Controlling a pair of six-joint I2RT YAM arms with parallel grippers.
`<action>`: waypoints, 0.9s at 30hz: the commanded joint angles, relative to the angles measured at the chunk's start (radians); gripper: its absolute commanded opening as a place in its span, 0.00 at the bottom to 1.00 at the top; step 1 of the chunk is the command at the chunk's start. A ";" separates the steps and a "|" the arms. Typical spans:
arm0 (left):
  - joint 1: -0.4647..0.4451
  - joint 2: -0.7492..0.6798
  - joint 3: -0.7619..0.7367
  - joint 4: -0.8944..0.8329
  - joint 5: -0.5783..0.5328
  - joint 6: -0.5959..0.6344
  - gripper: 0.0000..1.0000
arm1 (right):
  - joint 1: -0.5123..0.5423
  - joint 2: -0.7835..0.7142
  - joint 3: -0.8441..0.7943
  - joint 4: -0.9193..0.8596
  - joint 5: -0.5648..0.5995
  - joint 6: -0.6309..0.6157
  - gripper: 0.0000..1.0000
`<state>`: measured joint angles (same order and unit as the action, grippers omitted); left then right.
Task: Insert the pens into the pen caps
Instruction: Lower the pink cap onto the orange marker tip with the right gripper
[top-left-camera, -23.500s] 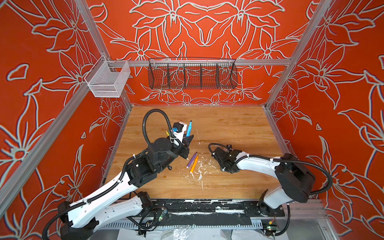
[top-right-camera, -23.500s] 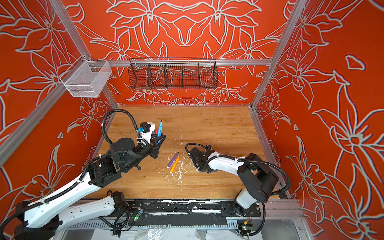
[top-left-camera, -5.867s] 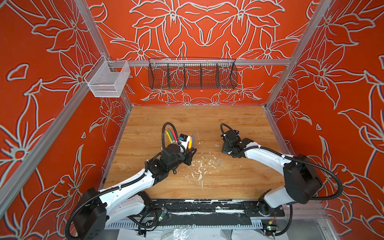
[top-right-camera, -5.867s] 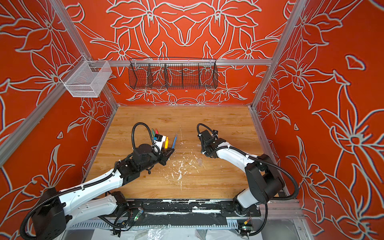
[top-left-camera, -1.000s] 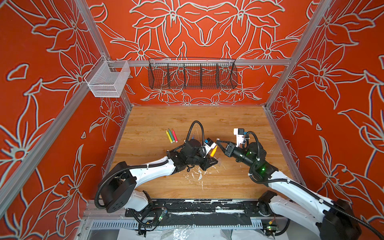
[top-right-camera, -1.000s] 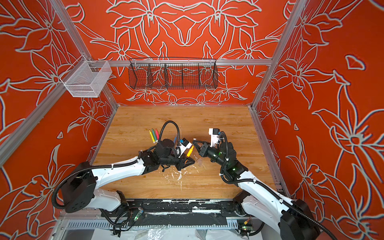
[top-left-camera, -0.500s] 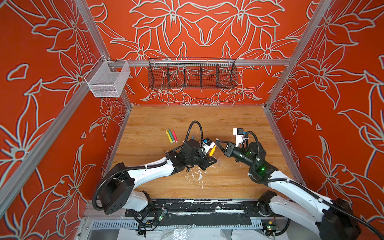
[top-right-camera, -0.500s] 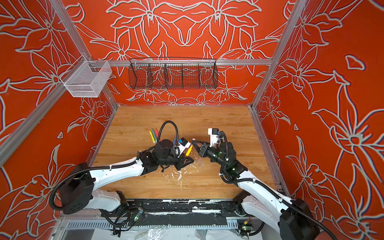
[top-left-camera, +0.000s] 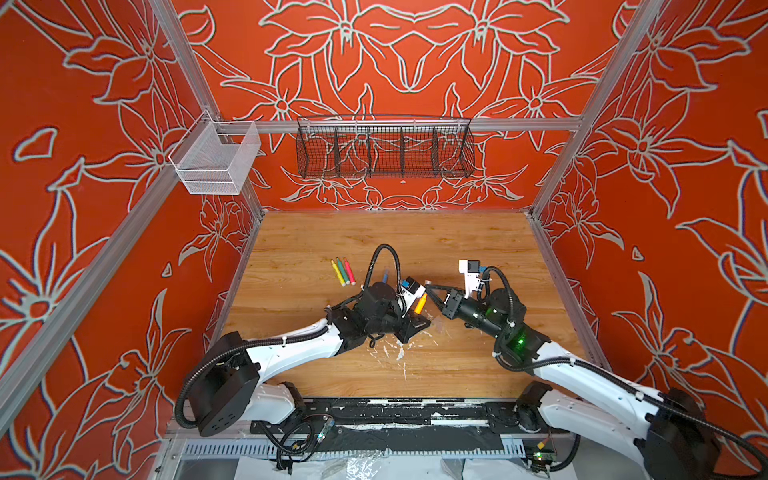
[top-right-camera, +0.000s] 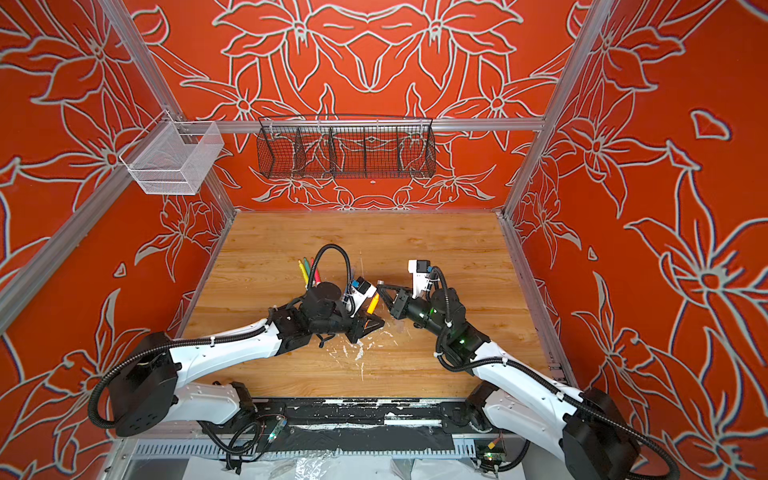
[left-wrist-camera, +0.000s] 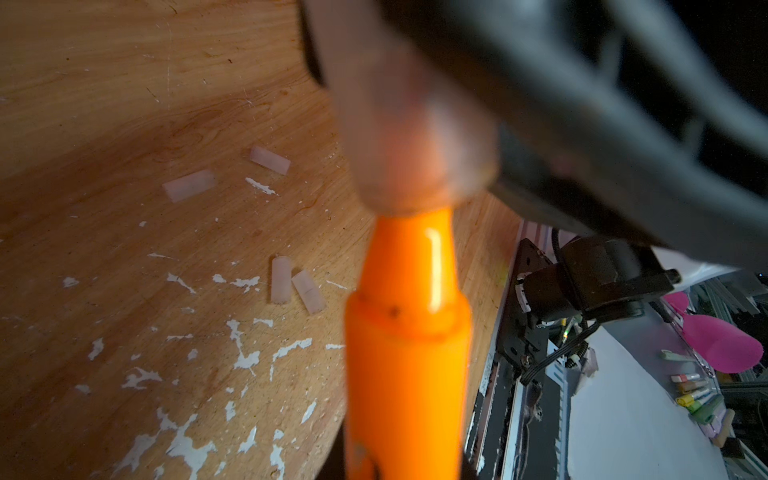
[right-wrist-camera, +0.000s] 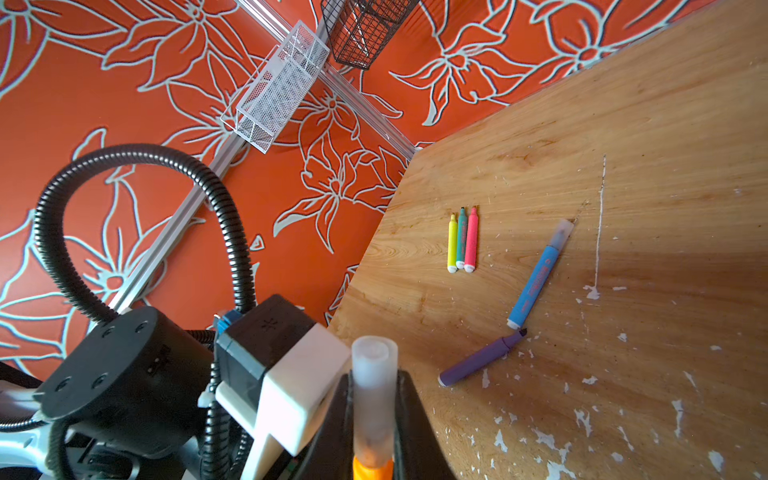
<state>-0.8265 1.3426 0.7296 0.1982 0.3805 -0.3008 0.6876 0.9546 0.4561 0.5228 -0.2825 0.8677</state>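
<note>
The left fingers (top-left-camera: 410, 327) clench the orange pen (top-left-camera: 420, 303), which points to one o'clock above mid-worktop (top-left-camera: 478, 232). The right fingers (right-wrist-camera: 411, 419) pinch a clear cap (right-wrist-camera: 374, 390) sitting over its tip. The yellow, green and pink pens (top-left-camera: 341, 271) lie together at ten o'clock. Nearer are the capped blue pen (right-wrist-camera: 536, 282) and the bare purple pen (right-wrist-camera: 482, 359), and four loose caps (left-wrist-camera: 280, 279) lie scattered.

You had no text you could actually read at that moment. The blue pen (right-wrist-camera: 536, 276) carried a line of reddish print along its barrel in the right wrist view, but it was too small to make out. The black camera housing (right-wrist-camera: 266, 330) bore a faint mark, also unreadable.
</note>
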 joint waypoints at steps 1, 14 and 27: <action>0.005 -0.020 -0.020 0.107 -0.001 -0.056 0.00 | 0.045 0.011 -0.023 0.076 -0.048 -0.015 0.00; 0.032 -0.007 -0.059 0.215 0.034 -0.146 0.00 | 0.091 0.045 -0.072 0.198 -0.035 -0.012 0.00; 0.034 -0.026 -0.071 0.218 -0.023 -0.135 0.00 | 0.175 0.108 -0.020 0.153 -0.024 -0.049 0.13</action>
<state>-0.8028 1.3308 0.6373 0.3614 0.4004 -0.4324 0.7959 1.0485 0.4126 0.6998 -0.1417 0.8455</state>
